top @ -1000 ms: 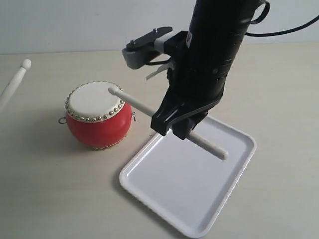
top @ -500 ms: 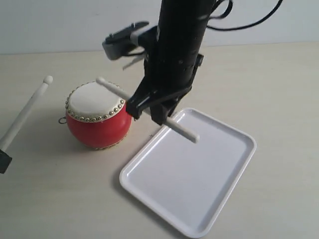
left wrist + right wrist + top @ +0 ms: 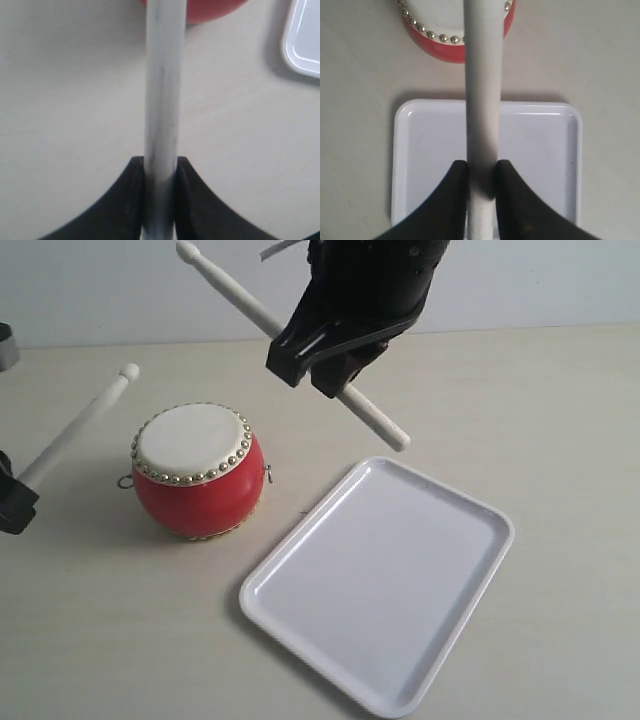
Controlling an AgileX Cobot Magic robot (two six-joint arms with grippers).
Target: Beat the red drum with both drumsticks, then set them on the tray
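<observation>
Looks like the beating step, mid wind-up, w/ nothing on the tray (image 3: 385, 580) yet. Gripping the first drumstick (image 3: 245, 300) tight w/ the right pincer (image 3: 318, 368), approx mid-shaft, clenched on the wood in the wrist view too. Holding it high above the bench (image 3: 560, 410), well clear of the red drum (image 3: 197, 475). Pointing the bead up and off to the upper left of the exterior view; long axis diagonal, butt end down-right, hanging just beyond the tray's far corner.

Clenching the second stick (image 3: 78, 425) low on the shaft w/ the left pincer (image 3: 12, 502) at the left edge. Aiming that bead up-right toward the drum, long axis slanting up from the pincer. Prob. just short of the studded rim and off the skin, but hard to call from this angle.

Leaving the drum upright on the bench just left of the tray, cream skin up, near but apart.

Next, by my reckoning: swing both beads down onto the skin, not the studs, w/o loosening either grip. After that, flatten each stick's axis and lay it along the tray's long side before letting go.
</observation>
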